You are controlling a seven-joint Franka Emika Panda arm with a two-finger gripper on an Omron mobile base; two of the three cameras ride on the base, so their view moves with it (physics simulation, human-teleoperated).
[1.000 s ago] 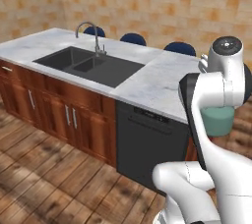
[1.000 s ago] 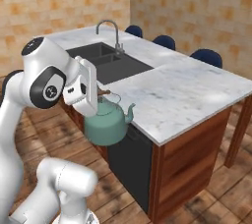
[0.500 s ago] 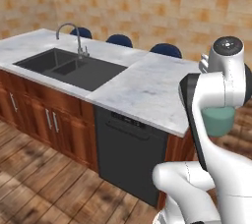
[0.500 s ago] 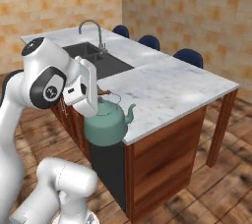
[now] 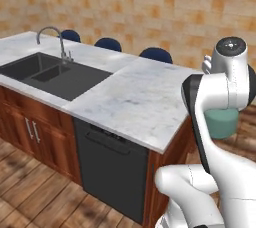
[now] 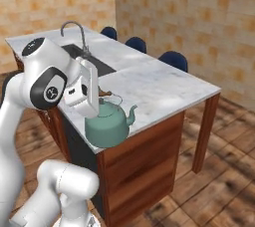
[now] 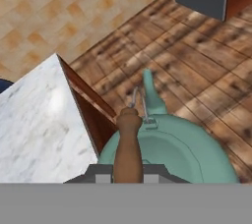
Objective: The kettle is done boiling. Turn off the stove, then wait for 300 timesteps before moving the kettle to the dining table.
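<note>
**Kettle hanging off the table's corner**

In the right base view the hand [image 6: 95, 102] is clamped on the handle of the teal kettle [image 6: 107, 126], mid-left of frame, held in the air at the near edge of the marble table [image 6: 164, 89]. A sink [image 6: 82, 54] and faucet [image 6: 74, 29] sit upper left. 3 blue chairs [image 6: 173, 59] line the far side. Wood floor [image 7: 197, 61] shows below the kettle in the hand view.

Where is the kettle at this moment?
In the right base view the kettle hangs from the shut tool, off the marble top's near corner, above the wooden floor.
</note>
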